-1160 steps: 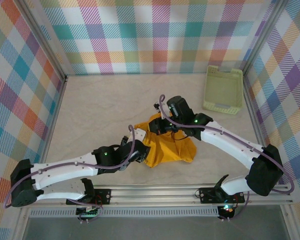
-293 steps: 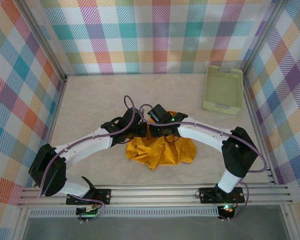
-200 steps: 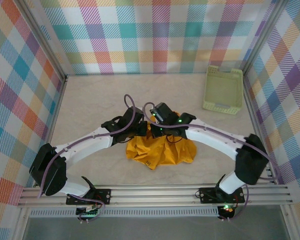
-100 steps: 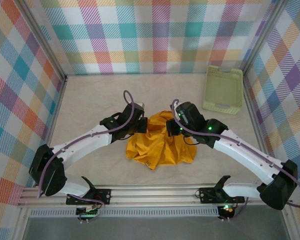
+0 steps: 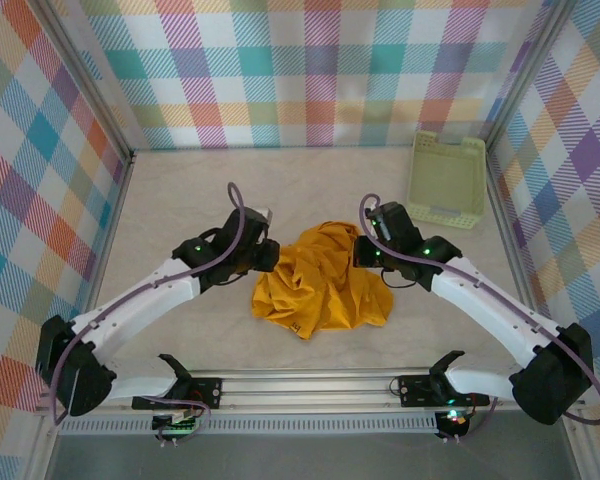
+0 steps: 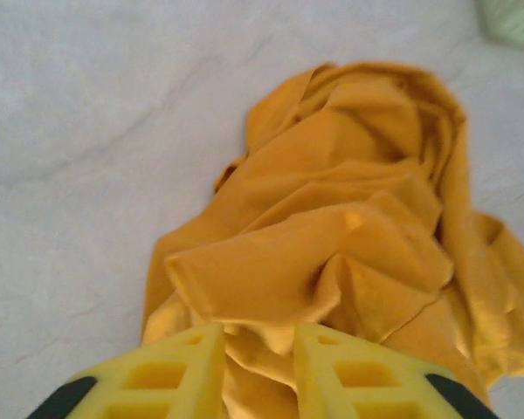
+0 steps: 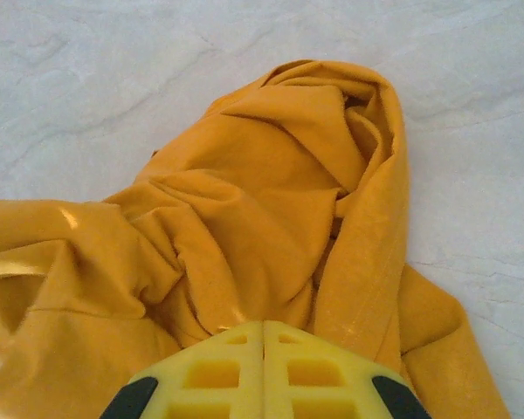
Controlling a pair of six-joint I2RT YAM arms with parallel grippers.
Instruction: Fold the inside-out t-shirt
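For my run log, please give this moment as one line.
shirt: crumpled heap on table, not folded | left gripper: open, above shirt edge | right gripper: shut, above shirt edge

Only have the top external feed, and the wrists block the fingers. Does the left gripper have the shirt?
Observer: In the left wrist view, the left gripper has its fingers parted, with fabric of the inside-out t-shirt showing in the gap. I can't tell if it's clamped.
Operator: And the right?
Observer: The right gripper is shut, its fingers flush together with the tips well above the crumpled fabric. It's unclear whether any cloth is pinched.
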